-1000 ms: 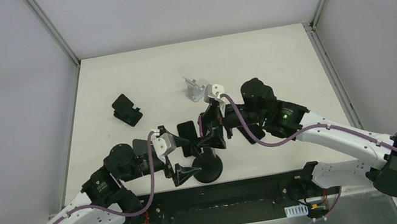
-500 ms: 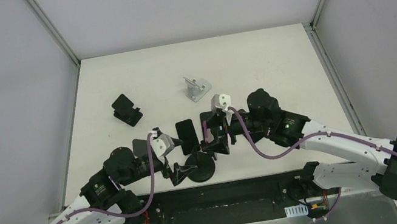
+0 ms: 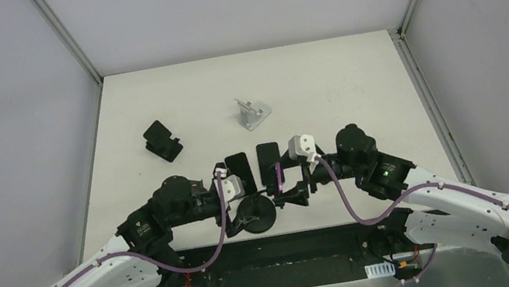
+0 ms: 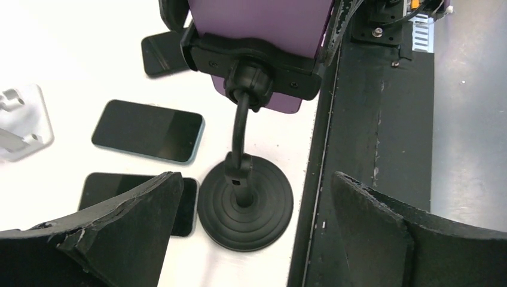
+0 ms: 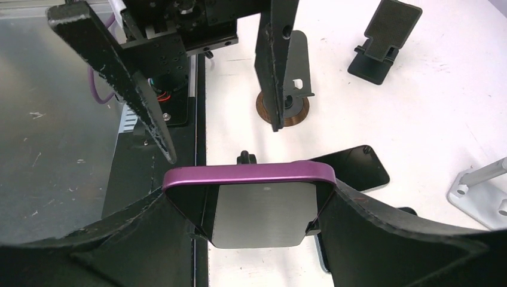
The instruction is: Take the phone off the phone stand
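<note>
A purple phone sits in the clamp of a black gooseneck stand. The stand's round base rests at the table's near edge. My right gripper is shut on the phone, one finger against each side edge; in the top view it is just right of the stand. My left gripper is open, its fingers wide on either side of the base and not touching it. In the top view it is above the base's left side.
Two dark phones lie flat just behind the stand. A small black stand and a silver stand are farther back. A black strip runs along the table's near edge beside the base.
My left gripper has dropped and now straddles the stand's base. My right gripper has dropped toward the near edge with the phone, and the stand has shifted slightly left.
</note>
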`<act>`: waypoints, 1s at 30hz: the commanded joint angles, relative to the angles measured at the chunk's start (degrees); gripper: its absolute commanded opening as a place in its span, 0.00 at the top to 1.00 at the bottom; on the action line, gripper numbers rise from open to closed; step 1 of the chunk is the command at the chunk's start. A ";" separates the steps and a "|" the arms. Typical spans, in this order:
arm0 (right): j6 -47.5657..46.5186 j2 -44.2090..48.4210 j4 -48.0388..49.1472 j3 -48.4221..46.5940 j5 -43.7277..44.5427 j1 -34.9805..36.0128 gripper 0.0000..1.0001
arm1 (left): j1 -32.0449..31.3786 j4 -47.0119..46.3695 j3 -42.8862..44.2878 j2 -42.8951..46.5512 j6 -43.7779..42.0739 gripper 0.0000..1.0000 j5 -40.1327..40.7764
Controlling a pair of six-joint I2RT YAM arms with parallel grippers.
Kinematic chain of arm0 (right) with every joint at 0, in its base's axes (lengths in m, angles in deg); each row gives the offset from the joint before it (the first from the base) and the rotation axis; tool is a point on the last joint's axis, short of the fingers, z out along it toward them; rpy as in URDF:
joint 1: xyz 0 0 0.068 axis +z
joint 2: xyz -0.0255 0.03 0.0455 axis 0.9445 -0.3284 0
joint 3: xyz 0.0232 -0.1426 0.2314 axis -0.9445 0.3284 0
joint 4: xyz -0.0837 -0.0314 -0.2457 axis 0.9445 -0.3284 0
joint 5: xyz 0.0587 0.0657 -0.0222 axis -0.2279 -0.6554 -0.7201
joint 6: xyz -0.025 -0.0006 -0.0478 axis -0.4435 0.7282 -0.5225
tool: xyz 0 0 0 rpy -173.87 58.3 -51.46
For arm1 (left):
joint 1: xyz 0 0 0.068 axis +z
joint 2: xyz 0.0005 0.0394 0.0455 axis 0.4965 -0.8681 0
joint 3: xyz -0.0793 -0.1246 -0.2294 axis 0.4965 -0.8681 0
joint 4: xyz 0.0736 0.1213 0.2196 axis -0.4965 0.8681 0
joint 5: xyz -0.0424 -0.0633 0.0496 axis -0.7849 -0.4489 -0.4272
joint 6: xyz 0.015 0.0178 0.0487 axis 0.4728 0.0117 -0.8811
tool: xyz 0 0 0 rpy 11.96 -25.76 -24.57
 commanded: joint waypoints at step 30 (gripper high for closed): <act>-5.79 -6.31 -8.90 -7.50 -11.76 -0.11 1.00 | -0.16 -9.41 8.93 -14.28 -7.62 0.26 -6.14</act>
